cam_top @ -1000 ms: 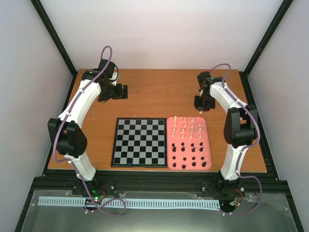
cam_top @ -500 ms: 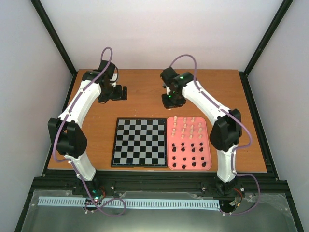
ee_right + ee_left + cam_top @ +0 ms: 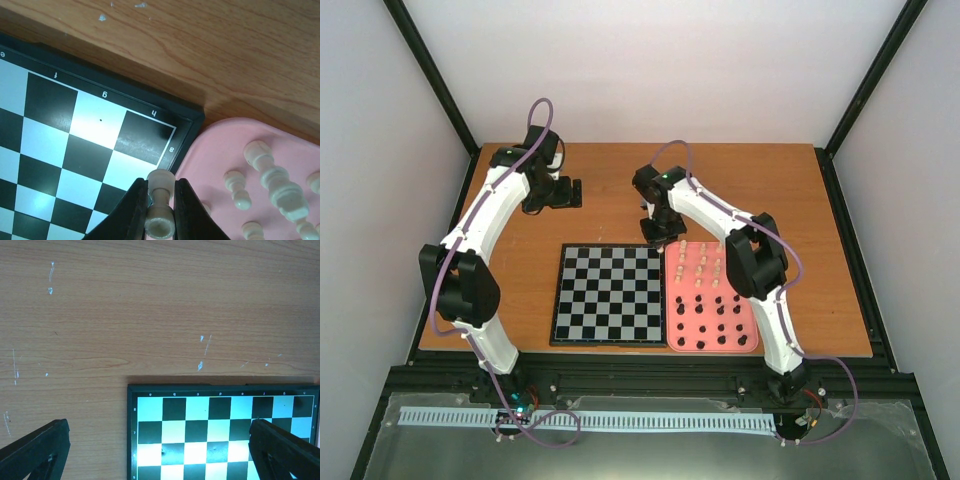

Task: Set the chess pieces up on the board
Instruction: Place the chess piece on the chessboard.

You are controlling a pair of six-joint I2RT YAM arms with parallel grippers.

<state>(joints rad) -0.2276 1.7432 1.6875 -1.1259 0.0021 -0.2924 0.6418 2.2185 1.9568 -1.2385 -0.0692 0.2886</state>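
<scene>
**Right gripper pinched a cream piece by the board's far corner**

The right gripper point(image 3: 160, 189) was nearly shut, its two fingers point(image 3: 136, 205) squeezing one small cream piece point(image 3: 160, 222) between them. The piece stood upright in the grip. It was over the far right corner of the board point(image 3: 75, 130), just beside the edge of the pink tray point(image 3: 225, 145). I could not tell if the piece touched the board. More cream pieces point(image 3: 705, 258) stood in the far half of the tray, and black pieces point(image 3: 715, 320) sat in the near half. The left gripper point(image 3: 565, 192) was wide open over the table point(image 3: 620, 180), well past the board's far left corner, and apart from all the pieces
</scene>
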